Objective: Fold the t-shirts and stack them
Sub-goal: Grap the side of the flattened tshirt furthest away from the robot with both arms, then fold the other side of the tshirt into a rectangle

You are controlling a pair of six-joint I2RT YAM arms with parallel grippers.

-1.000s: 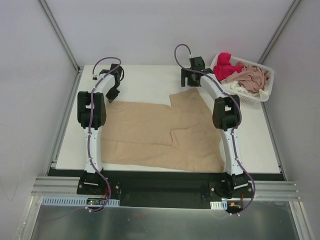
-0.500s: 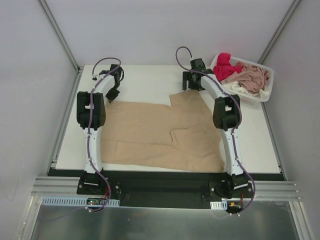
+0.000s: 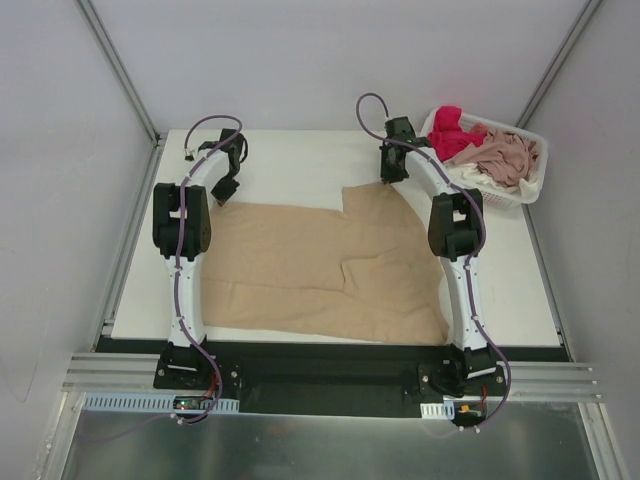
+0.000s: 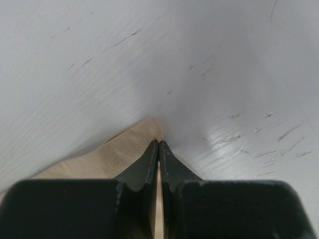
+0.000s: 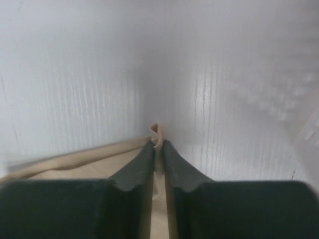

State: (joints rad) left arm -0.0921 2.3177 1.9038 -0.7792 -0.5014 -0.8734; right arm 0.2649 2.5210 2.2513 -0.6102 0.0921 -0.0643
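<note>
Big tan t-shirt lies spread flat and lightly creased, trailing back from both sets of jaws. Its far left corner is pinched between the left gripper's jaws, a small tip poking out past them. The far right corner sits bunched in the right gripper's clamped jaws, its hem running off to their left. Well right of the right jaws, a bright red-pink t-shirt, a dusty pink one and some white cloth lie crumpled in one heap.
</note>
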